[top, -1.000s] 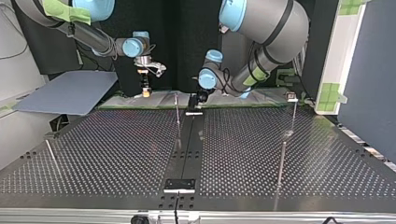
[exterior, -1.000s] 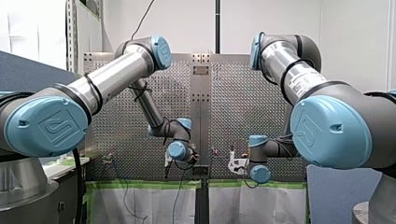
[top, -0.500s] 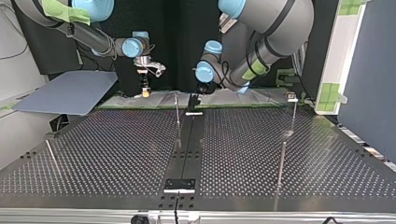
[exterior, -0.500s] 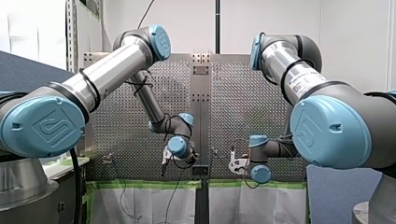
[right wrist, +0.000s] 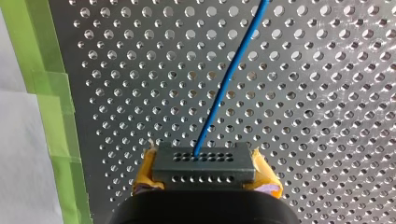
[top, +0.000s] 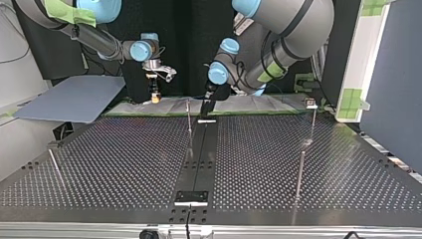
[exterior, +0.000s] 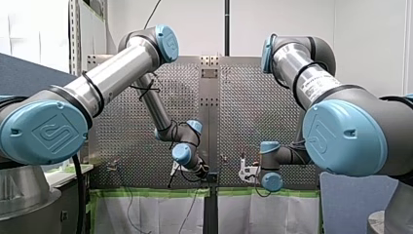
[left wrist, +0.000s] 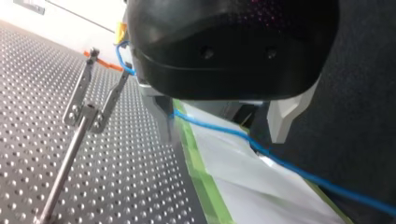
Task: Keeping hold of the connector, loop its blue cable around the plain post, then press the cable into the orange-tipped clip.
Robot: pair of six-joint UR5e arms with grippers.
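Shiny metal table (right wrist: 327,93) (perforated), matt plastic connector (right wrist: 204,163)

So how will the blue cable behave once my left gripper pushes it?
Probably floppy: the cable is thin and kinks as it passes between the open fingers of my left gripper. Likely very light; it runs straight out of the connector clamped in my right gripper, so tension seems to shape it.

A robotics lab: two industrial arms (exterior: 112,78) at a perforated table (top: 124,164) edged with green tape (exterior: 151,192).
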